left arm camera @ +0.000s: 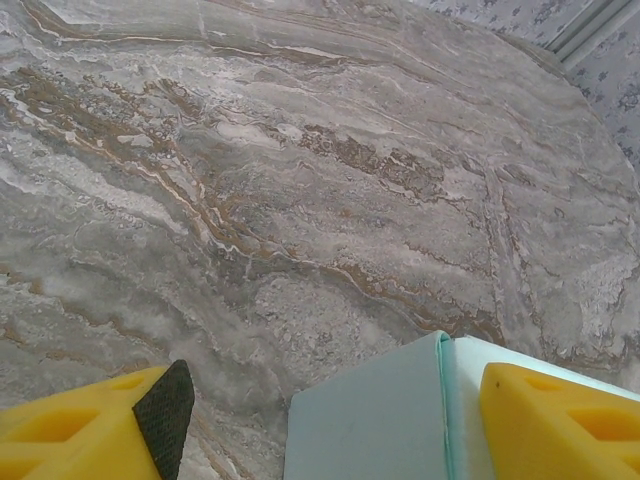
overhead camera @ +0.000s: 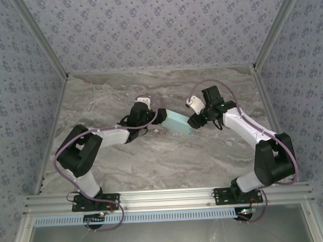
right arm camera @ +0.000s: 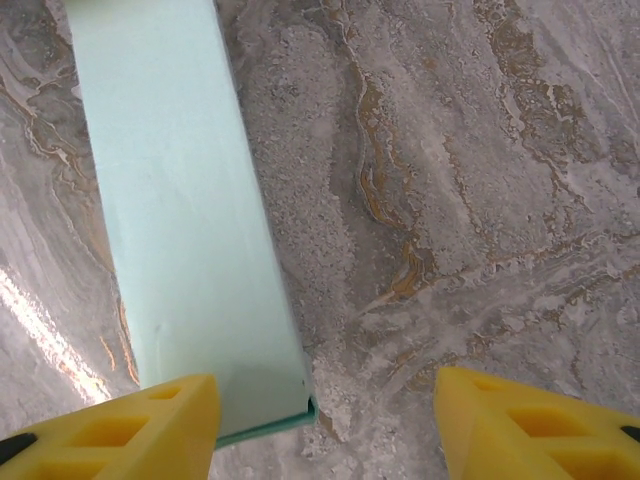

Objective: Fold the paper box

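Paper box (overhead camera: 178, 122), pale blue, lies on the marble table (overhead camera: 152, 164). Left gripper (left arm camera: 325, 415) and right gripper (right arm camera: 325, 410) flank it, the left open, the right partly open, 1 finger of each apparently touching the card.

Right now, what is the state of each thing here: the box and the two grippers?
paper box: folded into a box shape, lying between the two grippers, clamped by neither.
left gripper: open, box close to one finger.
right gripper: partly open, box beside one finger.
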Available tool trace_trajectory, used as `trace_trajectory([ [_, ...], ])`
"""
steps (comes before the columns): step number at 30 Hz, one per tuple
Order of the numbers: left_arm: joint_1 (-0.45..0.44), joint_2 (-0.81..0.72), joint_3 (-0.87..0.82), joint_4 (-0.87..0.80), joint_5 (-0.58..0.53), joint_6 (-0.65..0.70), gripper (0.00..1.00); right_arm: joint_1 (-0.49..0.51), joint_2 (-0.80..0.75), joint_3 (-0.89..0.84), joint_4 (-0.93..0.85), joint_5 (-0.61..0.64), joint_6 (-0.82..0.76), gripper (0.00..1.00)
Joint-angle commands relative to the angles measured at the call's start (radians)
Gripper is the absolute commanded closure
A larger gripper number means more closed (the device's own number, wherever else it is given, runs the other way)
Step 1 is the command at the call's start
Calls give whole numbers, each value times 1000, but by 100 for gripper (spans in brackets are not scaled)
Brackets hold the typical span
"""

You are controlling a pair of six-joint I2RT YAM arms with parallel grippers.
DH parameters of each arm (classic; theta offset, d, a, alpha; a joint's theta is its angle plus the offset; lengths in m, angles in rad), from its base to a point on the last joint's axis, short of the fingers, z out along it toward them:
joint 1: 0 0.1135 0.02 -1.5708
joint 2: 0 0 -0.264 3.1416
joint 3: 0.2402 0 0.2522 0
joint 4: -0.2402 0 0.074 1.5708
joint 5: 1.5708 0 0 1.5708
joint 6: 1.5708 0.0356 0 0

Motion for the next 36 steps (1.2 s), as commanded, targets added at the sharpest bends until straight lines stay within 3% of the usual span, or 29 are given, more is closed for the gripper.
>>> trace_trajectory([
  [1, -1, 68, -38, -242, -49, 50, 24, -10, -52, 56, -31, -50, -37, 38],
  [7, -1, 74, -29, -245, -46, 48, 23, -9, -23, 28, -12, -80, -67, 38],
  [16, 1, 77, -23, -258, -44, 65, 22, -14, 21, -56, -9, 44, -41, 38],
  [20, 0, 77, -28, -242, -39, 58, 21, -9, -7, 7, -5, -59, -36, 36],
  [23, 1, 79, -31, -233, -33, 51, 21, 1, -14, 37, 37, -193, -47, 25],
  [26, 0, 78, -30, -231, -23, 44, 21, 9, 17, 53, 53, -294, -67, 21],
  [36, 0, 65, -30, -229, -14, 37, 18, 58, 237, 143, -11, -161, -135, 25],
])
